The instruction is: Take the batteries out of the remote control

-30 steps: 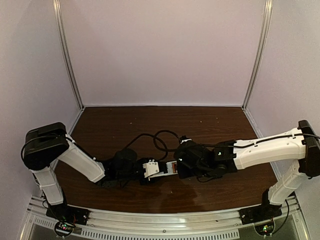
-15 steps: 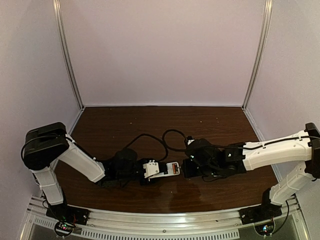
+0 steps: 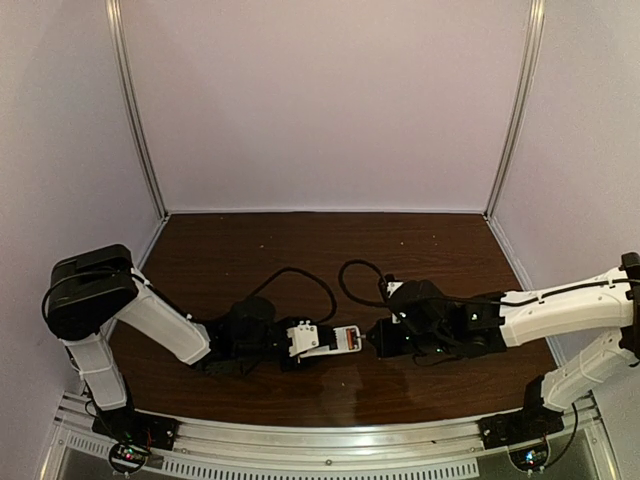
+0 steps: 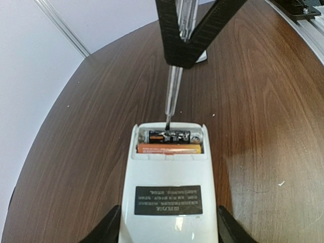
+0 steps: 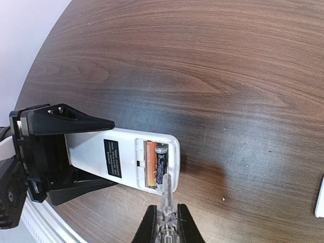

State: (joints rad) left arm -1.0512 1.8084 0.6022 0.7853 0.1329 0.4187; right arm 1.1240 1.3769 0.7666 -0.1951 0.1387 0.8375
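The right arm (image 3: 545, 308) has drawn back toward its own side, away from the small flat white rectangular remote control (image 4: 169, 195). Its jaws, lately over the remote's open end, now stand just beyond that end. They are closed tight on the long thin silvery screwdriver (image 4: 173, 93). The screwdriver's tip sits at the remote's end rim by the black cell, though I cannot tell whether it touches.

The remote itself has not shifted. It is held back-up, on or just above the dark brown wooden surface (image 3: 250, 260), with the left jaws clamped across its width. Both batteries (image 4: 169, 143), one orange and one black, lie side by side in the uncovered recess at the remote's end nearest the screwdriver.

I judge the pull-back to be a re-aiming of the tip for a pry. Nothing is unloaded yet.
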